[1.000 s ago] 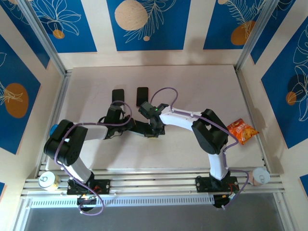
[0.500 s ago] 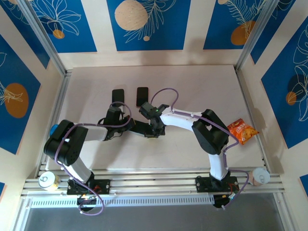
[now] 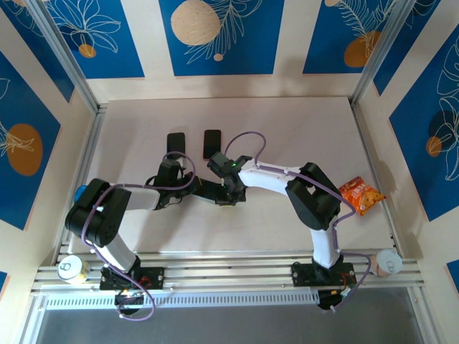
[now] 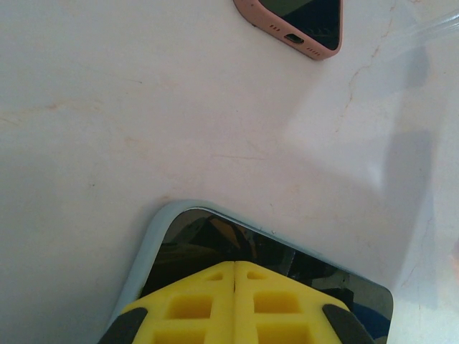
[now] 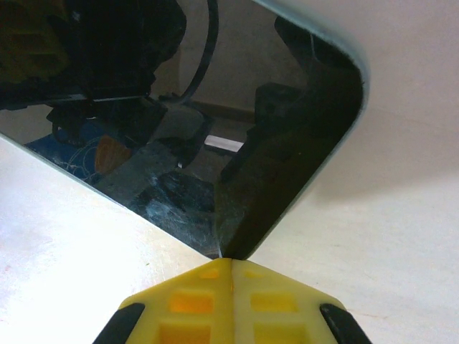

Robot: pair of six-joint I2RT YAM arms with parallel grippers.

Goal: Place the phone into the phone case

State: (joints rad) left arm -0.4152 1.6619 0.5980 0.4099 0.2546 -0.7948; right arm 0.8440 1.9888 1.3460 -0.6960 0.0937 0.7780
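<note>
The phone, with a glossy dark screen and a silver-blue rim, lies flat on the table between my two arms. My left gripper is shut, its yellow fingertips resting over the screen near one corner. My right gripper is also shut, its tips touching the phone at its near edge. Another phone, with a pink rim, has a glossy dark screen and lies a short way beyond the phone in the left wrist view. Two dark flat slabs lie side by side farther back; I cannot tell which is the case.
An orange snack bag lies at the right edge of the table. A can stands on the front rail at the left and a cup at the right. Metal frame posts line both sides.
</note>
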